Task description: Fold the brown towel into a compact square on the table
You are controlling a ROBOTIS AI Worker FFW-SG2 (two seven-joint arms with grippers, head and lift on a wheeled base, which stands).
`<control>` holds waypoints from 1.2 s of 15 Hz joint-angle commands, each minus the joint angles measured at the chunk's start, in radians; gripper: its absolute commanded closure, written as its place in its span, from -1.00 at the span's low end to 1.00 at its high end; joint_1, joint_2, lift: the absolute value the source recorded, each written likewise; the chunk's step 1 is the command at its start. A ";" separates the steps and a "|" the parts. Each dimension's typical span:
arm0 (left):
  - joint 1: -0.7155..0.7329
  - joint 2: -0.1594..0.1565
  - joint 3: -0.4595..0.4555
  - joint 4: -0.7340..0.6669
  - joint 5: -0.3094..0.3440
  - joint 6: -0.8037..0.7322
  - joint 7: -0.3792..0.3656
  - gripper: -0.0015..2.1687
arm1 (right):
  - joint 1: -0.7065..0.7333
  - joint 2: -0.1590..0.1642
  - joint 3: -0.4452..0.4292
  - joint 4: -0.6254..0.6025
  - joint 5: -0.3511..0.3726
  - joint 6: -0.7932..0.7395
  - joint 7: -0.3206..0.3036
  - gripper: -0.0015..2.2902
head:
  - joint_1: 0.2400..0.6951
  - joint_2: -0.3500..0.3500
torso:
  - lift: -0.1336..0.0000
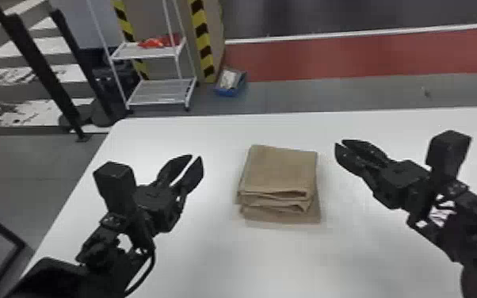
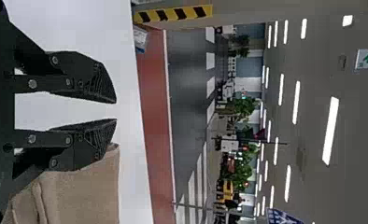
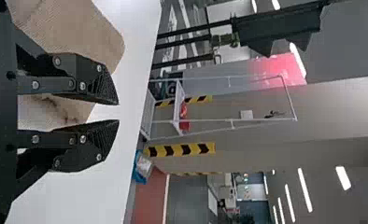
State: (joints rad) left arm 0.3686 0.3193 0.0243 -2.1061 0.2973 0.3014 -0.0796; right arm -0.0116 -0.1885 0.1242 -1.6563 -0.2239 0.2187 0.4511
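We see the folded brown towel on the white surface, between our left gripper and right gripper, apart from both, each pair of jaws slightly spread

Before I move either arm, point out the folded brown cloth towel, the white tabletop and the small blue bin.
Folded brown cloth towel [image 1: 281,170], head view: middle of its top layer.
White tabletop [image 1: 273,261], head view: bare surface, robot's side.
Blue bin [image 1: 228,92], head view: its near wall.
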 commanded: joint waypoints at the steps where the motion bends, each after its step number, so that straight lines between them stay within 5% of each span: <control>1: -0.003 -0.003 -0.017 0.000 -0.015 -0.023 0.026 -0.99 | 0.127 -0.028 -0.083 -0.148 -0.015 0.014 -0.032 -0.99 | 1.00 0.38 | -0.92; 9: 0.030 -0.046 -0.076 0.035 -0.138 -0.167 0.141 -0.94 | 0.403 -0.025 -0.242 -0.405 -0.060 0.017 -0.065 -0.97 | 1.00 0.09 | -0.92; 18: 0.124 -0.069 -0.089 -0.003 -0.191 -0.268 0.256 -0.94 | 0.570 0.080 -0.284 -0.525 -0.077 -0.060 -0.115 -0.93 | 1.00 0.04 | -0.92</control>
State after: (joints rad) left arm 0.4743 0.2503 -0.0645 -2.1103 0.1072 0.0583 0.1742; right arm 0.5412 -0.1287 -0.1551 -2.1797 -0.3011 0.1800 0.3367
